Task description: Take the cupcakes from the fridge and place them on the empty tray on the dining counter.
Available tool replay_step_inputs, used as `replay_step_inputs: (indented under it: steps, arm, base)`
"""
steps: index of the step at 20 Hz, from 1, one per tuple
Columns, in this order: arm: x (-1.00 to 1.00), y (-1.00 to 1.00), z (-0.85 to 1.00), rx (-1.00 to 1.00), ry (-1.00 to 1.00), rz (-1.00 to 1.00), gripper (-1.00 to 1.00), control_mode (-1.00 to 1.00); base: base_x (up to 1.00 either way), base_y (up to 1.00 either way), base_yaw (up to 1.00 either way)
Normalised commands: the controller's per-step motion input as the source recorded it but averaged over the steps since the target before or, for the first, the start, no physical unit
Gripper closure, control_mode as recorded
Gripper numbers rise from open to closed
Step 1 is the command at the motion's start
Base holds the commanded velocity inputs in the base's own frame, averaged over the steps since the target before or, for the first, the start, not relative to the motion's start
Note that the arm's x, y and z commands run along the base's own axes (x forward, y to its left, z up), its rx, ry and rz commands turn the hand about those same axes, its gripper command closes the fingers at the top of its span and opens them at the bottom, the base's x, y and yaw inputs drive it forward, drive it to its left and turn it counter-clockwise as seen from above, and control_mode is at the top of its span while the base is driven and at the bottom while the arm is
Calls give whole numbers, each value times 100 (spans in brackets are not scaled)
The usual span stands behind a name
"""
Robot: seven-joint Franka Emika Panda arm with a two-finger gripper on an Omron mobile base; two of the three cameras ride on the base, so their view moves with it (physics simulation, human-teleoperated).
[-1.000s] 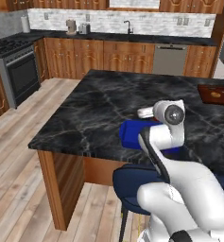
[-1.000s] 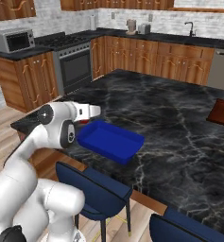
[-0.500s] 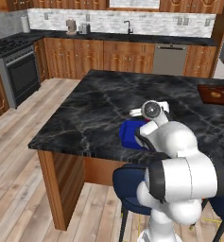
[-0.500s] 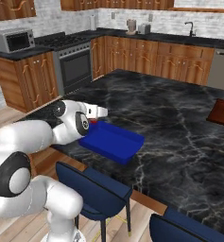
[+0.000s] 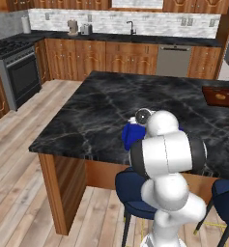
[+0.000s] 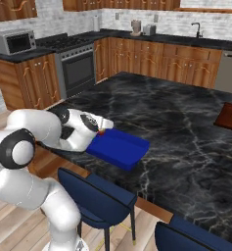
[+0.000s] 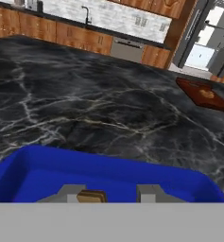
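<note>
Near the counter's (image 6: 186, 122) front edge, a glossy blue round-rimmed tray (image 6: 118, 148); the narrow hand (image 6: 102, 131) grips a cupcake (image 7: 91, 196), mostly hidden.

Blue tray (image 6: 118, 148) lies flat on black marble dining counter (image 6: 181, 122).

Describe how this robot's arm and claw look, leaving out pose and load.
The arm is glossy white, built of rounded, bulbous segments with dark grey to black rings at the joints. A round dark cap sits near the wrist. The claw has two small grey finger tips. No cables or markings are visible.
</note>
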Motion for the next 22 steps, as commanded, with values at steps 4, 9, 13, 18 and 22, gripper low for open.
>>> replay_step_inputs:
  steps: [4, 9, 13, 18, 22]
  arm:
    - [33, 1, -56, 0, 3, -13, 100, -100]
    - [69, 0, -48, 0, 3, -12, 100, -100]
    - [54, 0, -58, 0, 4, -11, 100, -100]
    - [71, 0, -48, 0, 2, -12, 100, -100]
    - [65, 0, -36, 0, 5, -12, -100, -100]
  base:
    - [0, 0, 0]
    - [0, 0, 0]
    - [0, 0, 0]
    - [0, 0, 0]
    - [0, 0, 0]
